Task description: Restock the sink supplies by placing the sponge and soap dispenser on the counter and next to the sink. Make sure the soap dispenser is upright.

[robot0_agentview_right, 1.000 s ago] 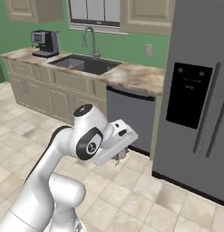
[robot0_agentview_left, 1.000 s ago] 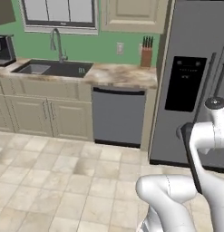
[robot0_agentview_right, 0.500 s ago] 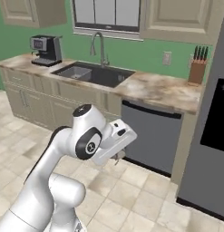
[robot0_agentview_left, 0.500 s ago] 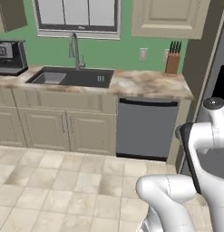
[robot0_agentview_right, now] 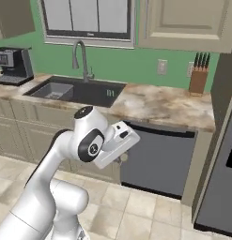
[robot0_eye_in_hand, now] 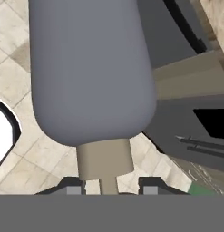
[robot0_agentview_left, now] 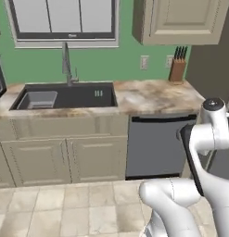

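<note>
Base views have swung since a moment ago, so you now face the sink (robot0_agentview_left: 65, 96) and tabletop (robot0_agentview_left: 153, 96) squarely, both well ahead of your gripper (robot0_eye_in_hand: 109, 186). Your gripper is clamped on the soap bottle (robot0_eye_in_hand: 90, 68), its neck between the fingertips (robot0_eye_in_hand: 152, 185), above the floor (robot0_eye_in_hand: 22, 163).

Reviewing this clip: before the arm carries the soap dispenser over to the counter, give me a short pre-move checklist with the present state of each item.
1. Claw shut on soap dispenser: ok, neck sits between the fingers.
2. Dispenser upright: cannot tell, the hand view rolls with the hand.
3. Bare counter right of the sink: ok.
4. Knife block away from that spot: ok, at the far end by the wall.
5. Sponge placed by the sink: no, none there.
</note>
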Tool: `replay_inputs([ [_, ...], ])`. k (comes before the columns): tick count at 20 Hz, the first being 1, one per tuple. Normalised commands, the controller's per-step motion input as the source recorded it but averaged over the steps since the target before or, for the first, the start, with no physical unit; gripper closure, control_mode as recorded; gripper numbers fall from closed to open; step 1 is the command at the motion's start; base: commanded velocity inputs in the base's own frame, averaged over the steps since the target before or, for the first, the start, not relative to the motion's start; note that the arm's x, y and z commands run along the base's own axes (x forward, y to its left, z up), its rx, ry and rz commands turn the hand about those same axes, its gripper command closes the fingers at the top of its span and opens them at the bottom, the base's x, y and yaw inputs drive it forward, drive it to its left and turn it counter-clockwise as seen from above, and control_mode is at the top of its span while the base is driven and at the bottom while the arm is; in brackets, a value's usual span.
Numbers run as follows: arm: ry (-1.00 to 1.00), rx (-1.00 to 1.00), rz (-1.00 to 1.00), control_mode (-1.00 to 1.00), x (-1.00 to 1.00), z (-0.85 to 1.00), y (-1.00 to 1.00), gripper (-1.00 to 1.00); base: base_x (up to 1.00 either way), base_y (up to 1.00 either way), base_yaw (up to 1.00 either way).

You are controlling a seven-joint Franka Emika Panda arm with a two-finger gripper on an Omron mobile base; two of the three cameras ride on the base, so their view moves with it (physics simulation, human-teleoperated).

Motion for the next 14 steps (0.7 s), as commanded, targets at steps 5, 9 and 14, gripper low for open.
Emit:
replay_inputs([
  [5,0.00,0.00,0.00,1.00,0.00,0.00,0.00,1.00,1.00,0.58,-0.41],
  [9,0.00,0.00,0.00,1.00,0.00,0.00,0.00,1.00,1.00,0.52,-0.33],
  [14,0.00,0.00,0.00,1.00,0.00,0.00,0.00,1.00,0.91,0.17,-0.18],
])
